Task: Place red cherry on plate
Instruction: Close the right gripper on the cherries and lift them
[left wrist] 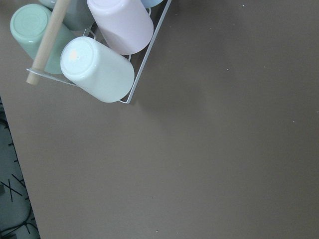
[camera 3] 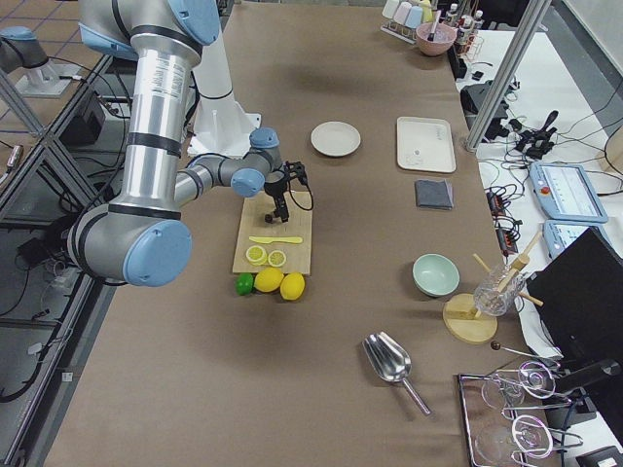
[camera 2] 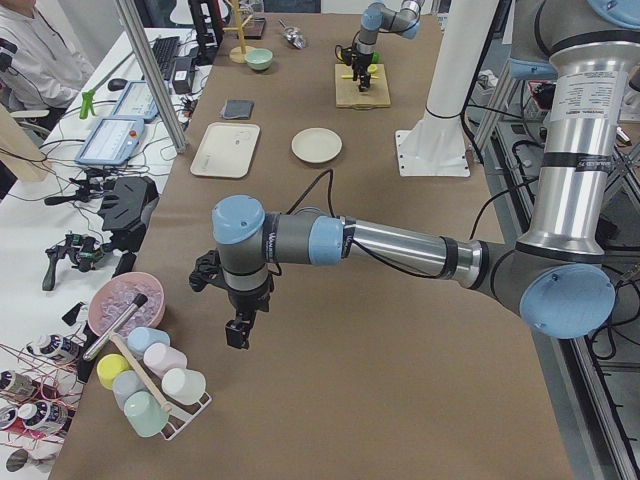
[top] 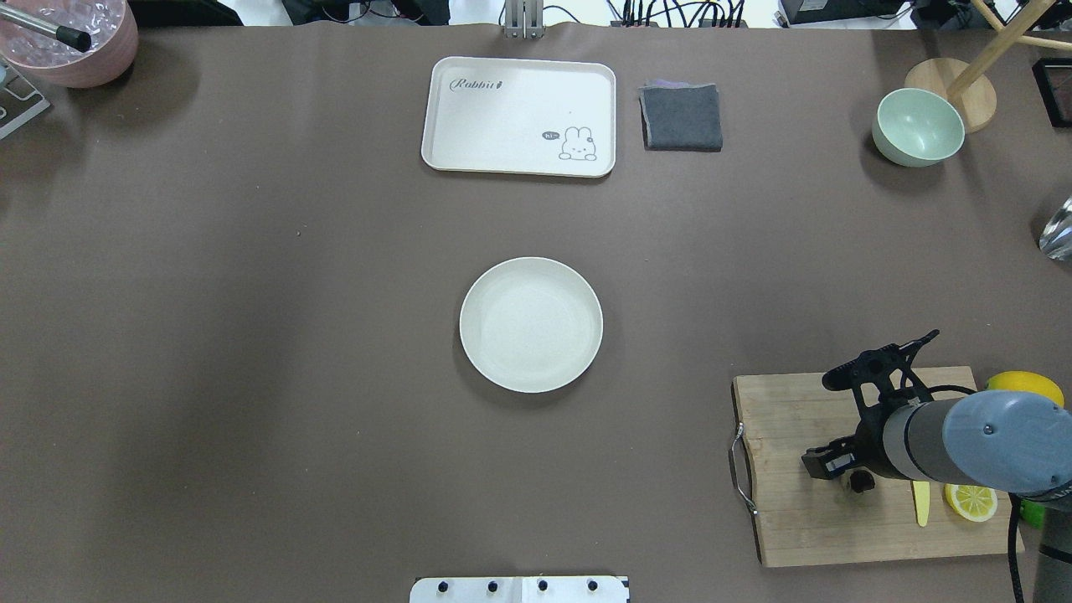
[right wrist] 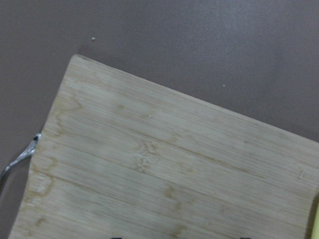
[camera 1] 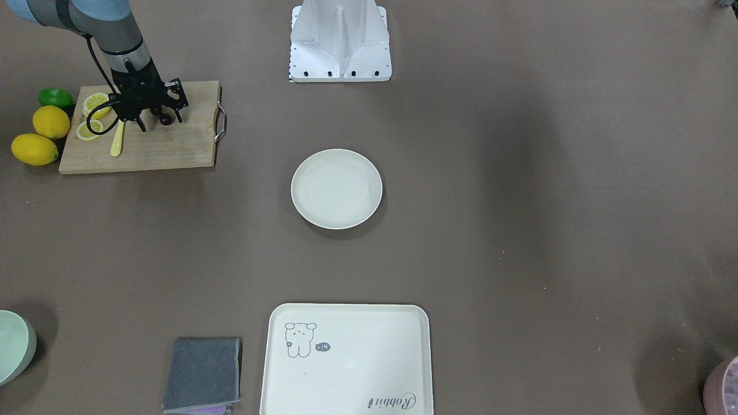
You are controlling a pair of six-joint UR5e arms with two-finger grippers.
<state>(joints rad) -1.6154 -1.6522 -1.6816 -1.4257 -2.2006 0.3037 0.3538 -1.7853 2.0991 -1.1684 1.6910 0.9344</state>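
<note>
The red cherry [camera 1: 165, 119], a pair of tiny dark balls, lies on the wooden cutting board [camera 1: 173, 144] at the robot's right. My right gripper [camera 1: 161, 122] stands over it, open, one finger on each side of the cherry. The right wrist view shows only bare board [right wrist: 159, 169], not the cherry. The off-white plate [camera 1: 336, 188] sits in the table's middle with nothing on it. My left gripper [camera 2: 238, 335] hangs above the table's far left end; whether it is open or shut I cannot tell.
Lemon slices [camera 1: 95, 104] and a yellow knife [camera 1: 117, 138] share the board. Two lemons [camera 1: 51, 121] and a lime [camera 1: 56, 97] lie beside it. A rabbit tray [camera 1: 346, 360], a grey cloth [camera 1: 203, 374] and a green bowl [camera 1: 14, 346] line the operators' side. A cup rack [left wrist: 99, 50] sits below the left wrist.
</note>
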